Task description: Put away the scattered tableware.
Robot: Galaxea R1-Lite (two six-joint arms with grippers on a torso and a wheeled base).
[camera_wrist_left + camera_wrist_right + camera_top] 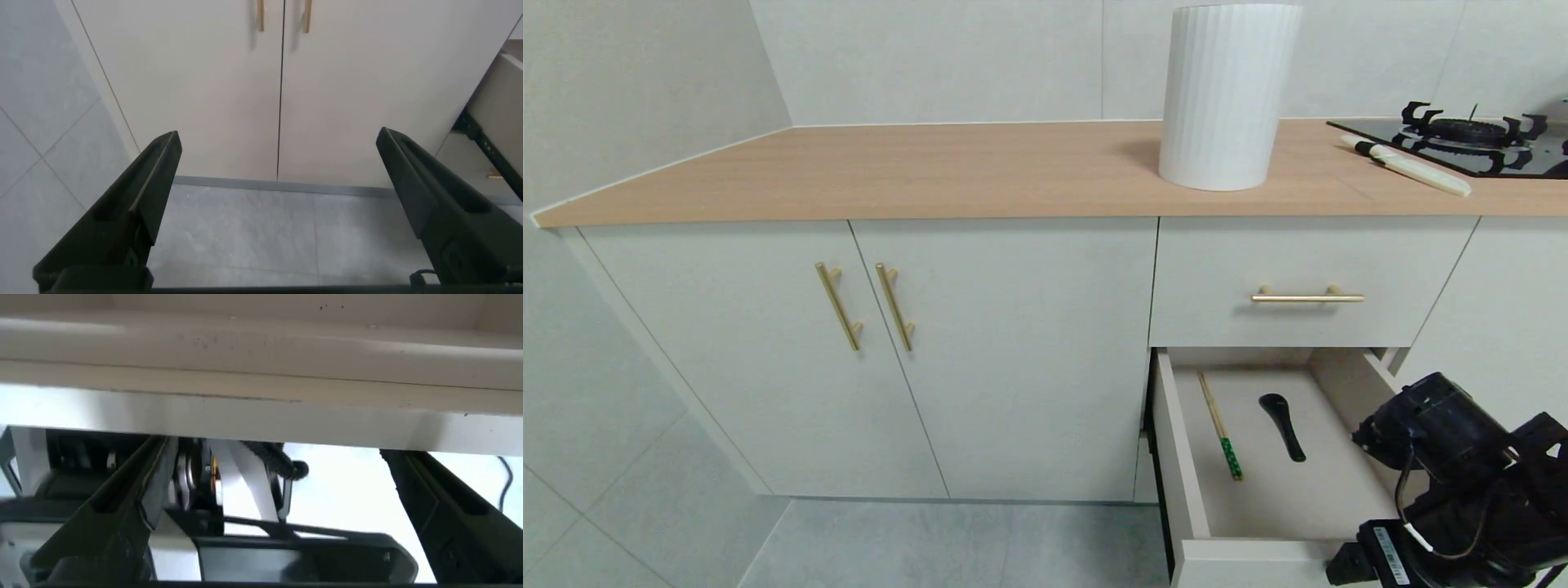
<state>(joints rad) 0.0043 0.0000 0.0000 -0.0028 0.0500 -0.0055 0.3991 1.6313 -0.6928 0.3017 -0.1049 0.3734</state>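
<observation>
Now the wooden chopsticks with green tips (1219, 426) and the black plastic spoon (1282, 425) lie apart in the open pale drawer (1178, 441), with bare floor between them. The left gripper (276, 140) and the right gripper (276, 449) have their fingers spread, released.

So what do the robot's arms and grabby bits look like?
The right arm is chunky and black, with a thin black cable looping off it and a white barcode sticker. The left gripper and right gripper each have two long, flat black jaws that narrow at the tips.
</observation>
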